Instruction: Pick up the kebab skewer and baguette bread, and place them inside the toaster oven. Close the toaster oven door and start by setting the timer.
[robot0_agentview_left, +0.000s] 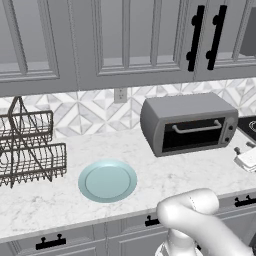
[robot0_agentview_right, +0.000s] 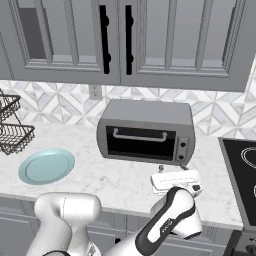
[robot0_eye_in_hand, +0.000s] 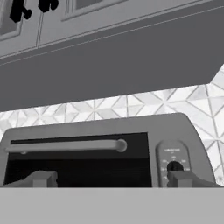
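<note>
The toaster oven (robot0_agentview_left: 187, 122) (robot0_agentview_right: 145, 132) stands at the back of the counter, its dark glass door (robot0_eye_in_hand: 78, 159) shut upright with the silver bar handle (robot0_eye_in_hand: 65, 145) across the top. My gripper (robot0_eye_in_hand: 111, 179) (robot0_agentview_right: 173, 170) (robot0_agentview_left: 243, 149) hovers low in front of the oven's right side, open, with nothing between its fingers. Its right fingertip (robot0_eye_in_hand: 181, 178) sits just below a dark knob (robot0_eye_in_hand: 175, 166) on the right panel, seen in the hand view. The kebab skewer and the baguette bread are hidden or out of view.
A pale blue-green plate (robot0_agentview_left: 107, 181) (robot0_agentview_right: 46, 166) lies bare on the marble counter, left of the oven. A wire dish rack (robot0_agentview_left: 27, 147) stands at the far left. A black stovetop (robot0_agentview_right: 242, 172) borders the counter on the right. Wall cabinets (robot0_agentview_left: 130, 40) hang overhead.
</note>
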